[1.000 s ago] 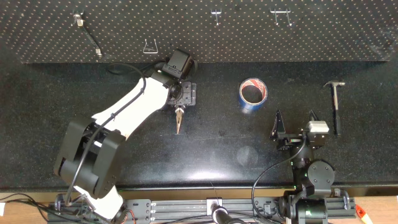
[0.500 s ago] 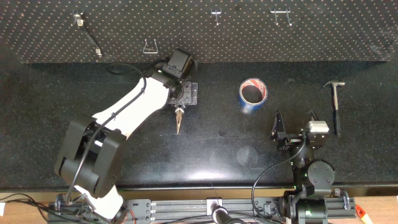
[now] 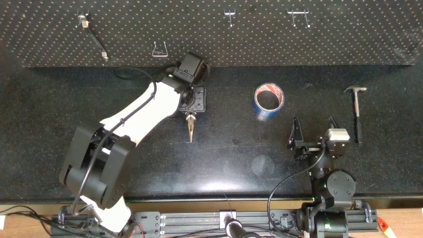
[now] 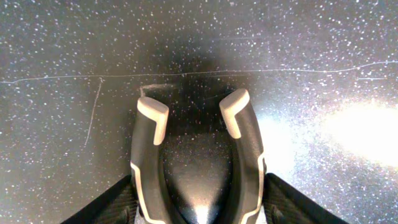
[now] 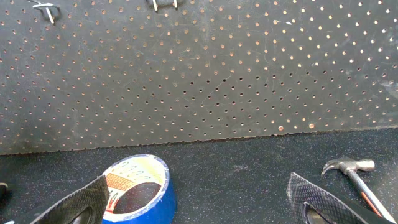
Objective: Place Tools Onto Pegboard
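While pliers sit unclamped, tape lies apart.

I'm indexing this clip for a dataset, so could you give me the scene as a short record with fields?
surface: black table below a pegboard
pliers: on the table, handles under the left gripper
tape roll: on the table, untouched
hammer: on the table at the right end, untouched
right gripper: open, empty, near its base
pegboard contents: one slim tool hung at left, bare hooks elsewhere
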Controlling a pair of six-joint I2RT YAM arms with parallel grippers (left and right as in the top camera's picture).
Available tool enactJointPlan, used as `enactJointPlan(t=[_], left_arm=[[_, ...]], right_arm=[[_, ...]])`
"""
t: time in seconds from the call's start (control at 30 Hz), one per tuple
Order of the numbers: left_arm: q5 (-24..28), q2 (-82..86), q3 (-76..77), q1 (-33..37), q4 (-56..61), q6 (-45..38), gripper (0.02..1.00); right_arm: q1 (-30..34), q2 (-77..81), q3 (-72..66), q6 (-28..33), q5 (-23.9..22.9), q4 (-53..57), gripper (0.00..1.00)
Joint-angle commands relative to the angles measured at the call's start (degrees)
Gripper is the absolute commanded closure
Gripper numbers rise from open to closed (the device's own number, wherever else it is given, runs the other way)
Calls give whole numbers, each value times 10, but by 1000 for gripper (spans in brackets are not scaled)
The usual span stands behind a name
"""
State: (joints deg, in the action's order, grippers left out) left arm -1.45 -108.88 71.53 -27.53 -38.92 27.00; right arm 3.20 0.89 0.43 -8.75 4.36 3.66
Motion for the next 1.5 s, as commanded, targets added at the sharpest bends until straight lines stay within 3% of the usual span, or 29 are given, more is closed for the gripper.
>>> enactJointPlan(t=[0.03,0.67,1.5], left_arm=[[-9,-11,13,1,2,-1,441],[-3,-11,13,1,17,28,489],[-2,-11,13,1,17,27,623]], right_arm=[[-4,-3,-2,-6,-5,3,69],[-4,-3,-2,-6,-5,3,69],[-4,-3,-2,-6,-5,3,69]])
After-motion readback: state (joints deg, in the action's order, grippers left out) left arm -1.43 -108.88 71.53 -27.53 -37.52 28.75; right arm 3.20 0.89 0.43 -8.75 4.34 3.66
